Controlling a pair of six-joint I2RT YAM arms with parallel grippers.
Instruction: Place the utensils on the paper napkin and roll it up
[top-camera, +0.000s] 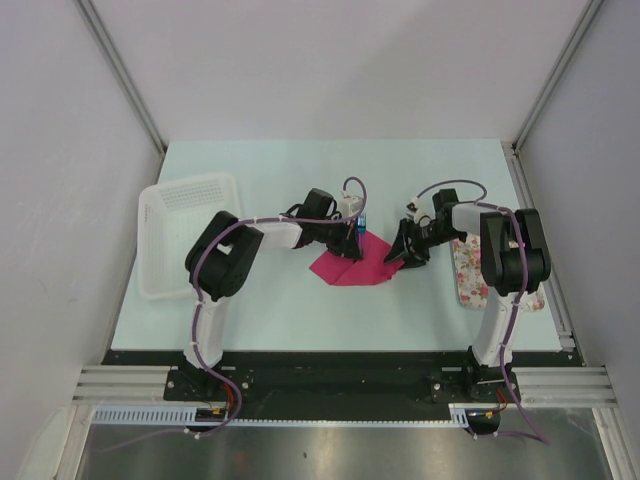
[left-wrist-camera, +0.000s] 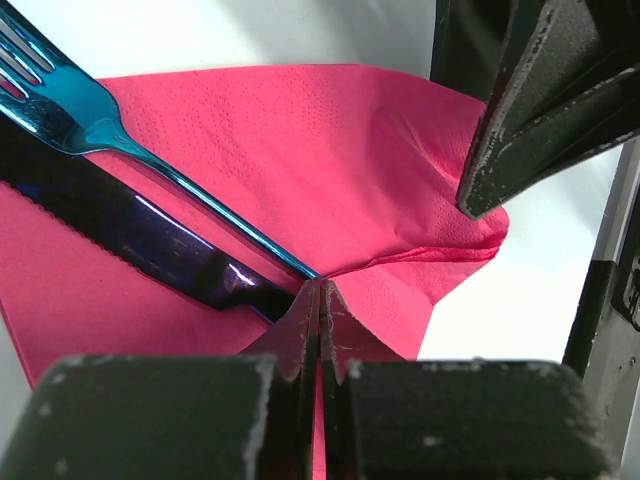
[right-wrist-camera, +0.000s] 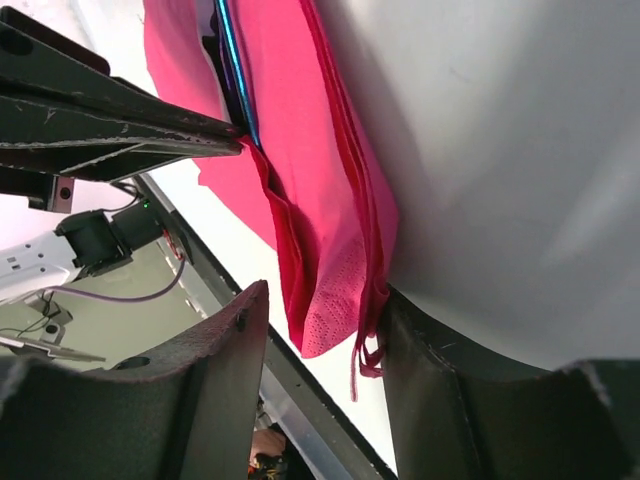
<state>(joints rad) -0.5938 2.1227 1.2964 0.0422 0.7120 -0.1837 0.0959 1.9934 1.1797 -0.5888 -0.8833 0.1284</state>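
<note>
The pink paper napkin (top-camera: 350, 264) lies mid-table, partly folded. In the left wrist view a blue fork (left-wrist-camera: 100, 128) and a dark blue knife (left-wrist-camera: 130, 235) lie side by side on the napkin (left-wrist-camera: 330, 150). My left gripper (left-wrist-camera: 318, 292) is shut, pinching a raised fold of the napkin at the utensils' handle ends; it sits over the napkin's middle. My right gripper (right-wrist-camera: 325, 295) is open at the napkin's right corner (top-camera: 398, 256). The layered corner (right-wrist-camera: 335, 290) hangs between its fingers, touching one of them. A blue utensil edge (right-wrist-camera: 232, 70) shows in the fold.
A white basket (top-camera: 185, 230) stands at the left side of the table. A floral-patterned tray (top-camera: 475, 272) lies at the right, under the right arm. The two grippers are close together over the napkin.
</note>
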